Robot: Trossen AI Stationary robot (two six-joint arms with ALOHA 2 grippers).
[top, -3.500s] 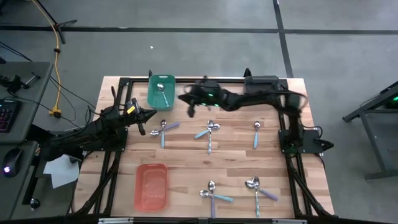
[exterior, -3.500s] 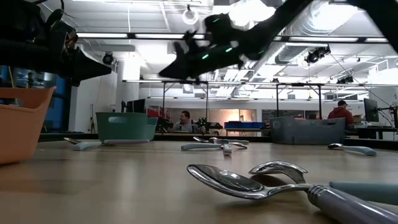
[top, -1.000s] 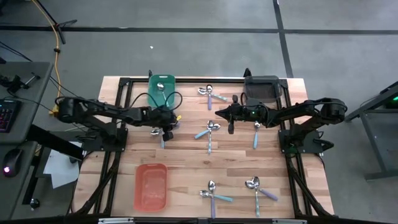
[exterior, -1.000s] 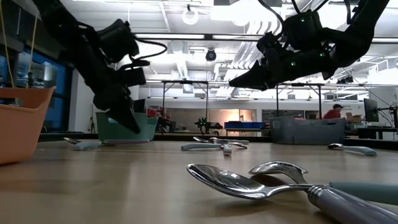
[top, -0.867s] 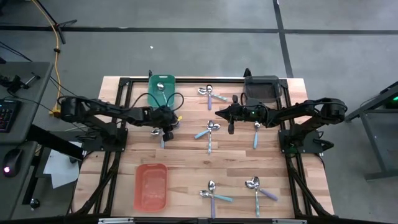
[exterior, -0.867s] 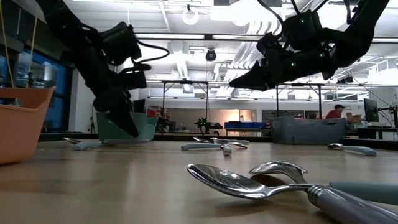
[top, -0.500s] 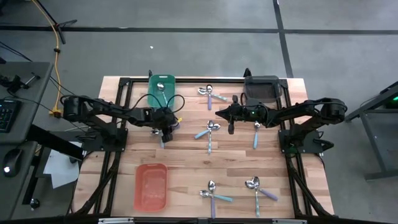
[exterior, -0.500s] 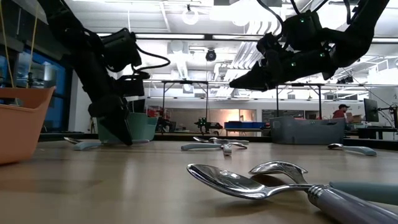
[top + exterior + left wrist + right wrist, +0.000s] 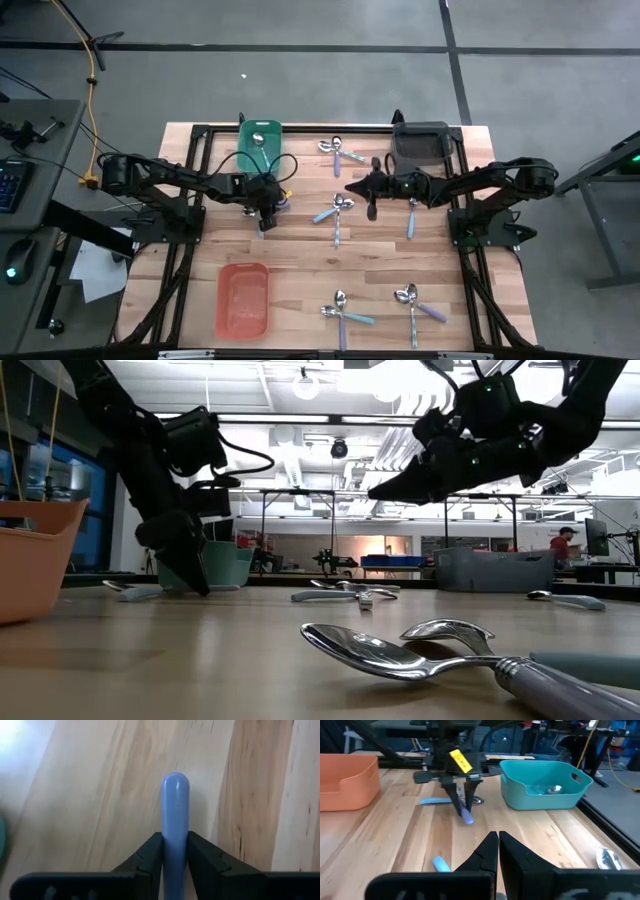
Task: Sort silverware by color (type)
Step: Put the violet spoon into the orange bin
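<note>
Reaching in from the left edge of the high view, the left arm stretches level across the upper half of the table and ends with the left gripper (image 9: 268, 208) tipped down onto the wood just below the teal bin (image 9: 259, 146). Its fingers (image 9: 150, 855) are pinched on the handle of a purple spoon (image 9: 175, 815), whose rounded end sticks out past them over the planks. In the right wrist view the same spoon lies on the table between that gripper's fingers, with a light blue spoon (image 9: 434, 801) lying flat just behind it. The right arm comes in from the right edge and holds the right gripper (image 9: 372, 206) above the centre of the table, fingers (image 9: 487, 851) drawn narrow with only a slit between them and nothing held. Counting in the high view, three bins show: teal at upper left, grey (image 9: 420, 141) at upper right, orange (image 9: 243, 300) at lower left. One spoon lies inside the teal bin. On the table, spoons lie as crossed pairs at upper centre (image 9: 340, 151), centre (image 9: 336, 211), lower centre (image 9: 343, 312) and lower right (image 9: 412, 302), and a single spoon (image 9: 411, 216) lies right of centre.
</note>
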